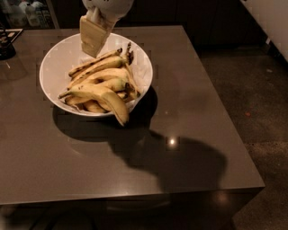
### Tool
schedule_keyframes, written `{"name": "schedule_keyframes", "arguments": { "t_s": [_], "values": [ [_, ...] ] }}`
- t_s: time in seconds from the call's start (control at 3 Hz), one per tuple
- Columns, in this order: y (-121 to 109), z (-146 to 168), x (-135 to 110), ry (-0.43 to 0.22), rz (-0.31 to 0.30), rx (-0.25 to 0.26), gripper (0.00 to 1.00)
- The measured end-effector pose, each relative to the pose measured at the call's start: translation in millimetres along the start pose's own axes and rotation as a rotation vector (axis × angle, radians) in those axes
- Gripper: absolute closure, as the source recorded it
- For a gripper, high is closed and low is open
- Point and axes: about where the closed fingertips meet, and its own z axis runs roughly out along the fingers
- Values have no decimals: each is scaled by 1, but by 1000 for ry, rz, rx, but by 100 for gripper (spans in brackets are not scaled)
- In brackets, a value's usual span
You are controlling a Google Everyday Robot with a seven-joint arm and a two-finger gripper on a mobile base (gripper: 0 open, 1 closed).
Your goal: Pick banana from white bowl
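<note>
No text, label, brand mark, number or sign can be read anywhere. The white bowl [55,67], the banana [108,96] lying over its near rim, and the dark worktop [193,117] all show plain surfaces. The cream-coloured gripper [92,45], hanging above the bowl's far rim, bears no legible marking either.

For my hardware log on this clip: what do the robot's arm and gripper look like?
The gripper is a pale cream, flat-sided wedge under a rounded white wrist housing. It sits at the picture's top, above the far side of the wide, round, glossy white bowl. No cables or markings show.
</note>
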Motion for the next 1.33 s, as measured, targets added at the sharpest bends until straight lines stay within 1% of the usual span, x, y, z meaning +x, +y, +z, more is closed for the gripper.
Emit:
{"name": "schedule_keyframes", "arguments": {
  "t_s": [1.0, 1.33],
  "values": [
    [0, 0, 0, 0, 0, 0, 12],
    [0, 0, 0, 0, 0, 0, 0]
  ]
}}
